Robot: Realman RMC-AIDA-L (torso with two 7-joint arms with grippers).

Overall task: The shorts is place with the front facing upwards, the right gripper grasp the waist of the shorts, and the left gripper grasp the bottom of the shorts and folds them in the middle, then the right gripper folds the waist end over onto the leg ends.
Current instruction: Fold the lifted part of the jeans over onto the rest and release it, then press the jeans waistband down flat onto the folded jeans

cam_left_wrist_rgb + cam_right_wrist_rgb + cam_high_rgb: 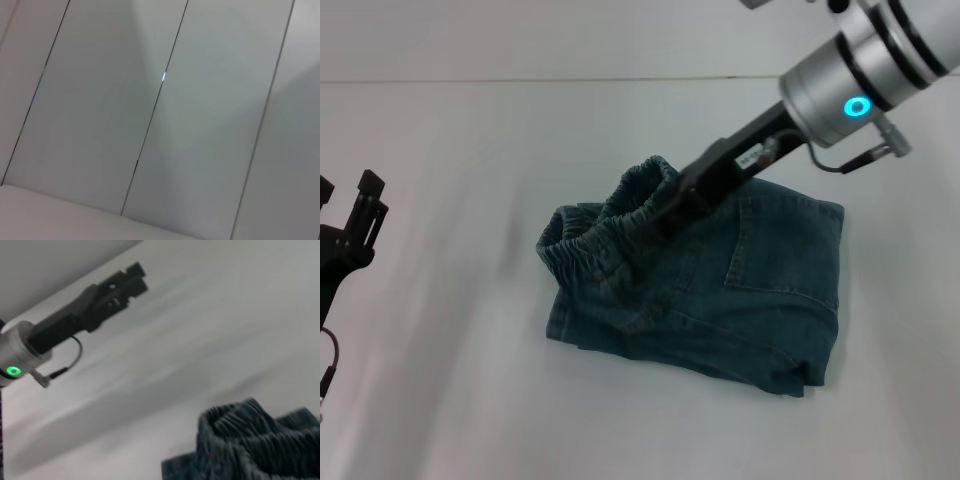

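Note:
The blue-green denim shorts [760, 290] lie in a folded bundle in the middle of the white table, a stitched patch pocket [782, 250] facing up. The gathered waist [610, 225] is bunched and lifted at the bundle's left end; it also shows in the right wrist view [240, 432]. My right gripper [665, 205] reaches down from the upper right and is open, its fingertips just over the ruffled band. My left gripper [350, 205] hangs open and apart at the table's left edge, seen farther off in the right wrist view [120, 282]. The leg ends are hidden among the folded layers.
The white table [450, 330] stretches bare to the left of and in front of the shorts. A pale panelled wall [165, 125] fills the left wrist view.

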